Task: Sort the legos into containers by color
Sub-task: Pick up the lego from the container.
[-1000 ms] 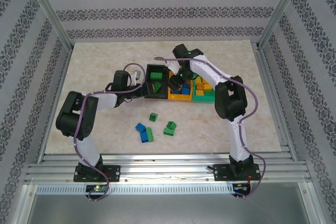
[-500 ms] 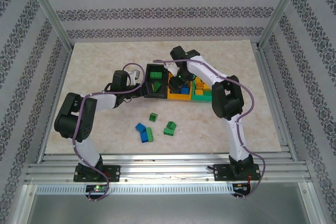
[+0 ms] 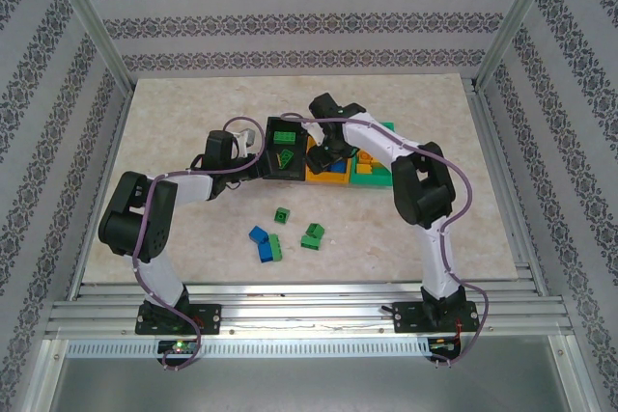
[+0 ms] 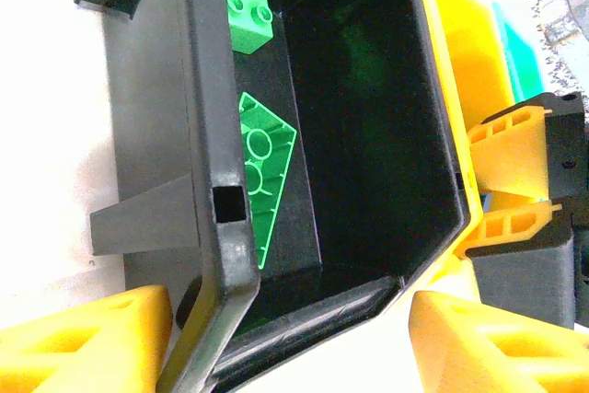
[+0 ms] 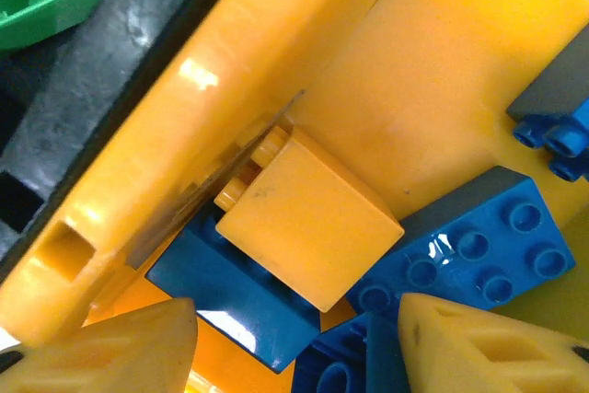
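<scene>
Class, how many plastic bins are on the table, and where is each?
3, side by side: black bin left, yellow-orange bin middle, green bin right, partly hidden under the right arm.

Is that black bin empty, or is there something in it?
Not empty. The black bin holds two green pieces: a square studded brick and a flat wedge.

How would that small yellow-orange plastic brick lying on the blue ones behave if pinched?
This yellow-orange plastic brick looks rigid, probably light. Its smooth sides may slip. Tilted on blue studded bricks, it could tip if nudged.
</scene>
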Controlling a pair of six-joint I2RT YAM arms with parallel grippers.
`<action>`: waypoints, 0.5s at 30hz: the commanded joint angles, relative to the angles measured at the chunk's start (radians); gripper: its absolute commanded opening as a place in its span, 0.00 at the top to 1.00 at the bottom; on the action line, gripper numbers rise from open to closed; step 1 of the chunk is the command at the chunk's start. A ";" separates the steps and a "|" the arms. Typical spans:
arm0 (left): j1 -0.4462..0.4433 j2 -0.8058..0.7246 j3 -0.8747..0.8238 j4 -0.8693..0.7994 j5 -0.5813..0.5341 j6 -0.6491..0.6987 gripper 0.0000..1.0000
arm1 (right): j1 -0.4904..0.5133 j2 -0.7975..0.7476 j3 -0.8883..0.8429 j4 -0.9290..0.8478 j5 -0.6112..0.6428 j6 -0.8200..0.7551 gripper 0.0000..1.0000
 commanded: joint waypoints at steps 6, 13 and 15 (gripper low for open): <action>-0.014 -0.039 -0.026 0.051 0.082 -0.022 0.32 | -0.004 0.103 -0.067 0.225 -0.116 0.185 0.41; -0.015 -0.059 -0.049 0.060 0.073 -0.024 0.32 | -0.018 0.131 -0.018 0.166 -0.095 0.222 0.46; -0.015 -0.050 -0.053 0.085 0.078 -0.036 0.32 | -0.016 0.141 -0.017 0.164 -0.072 0.246 0.50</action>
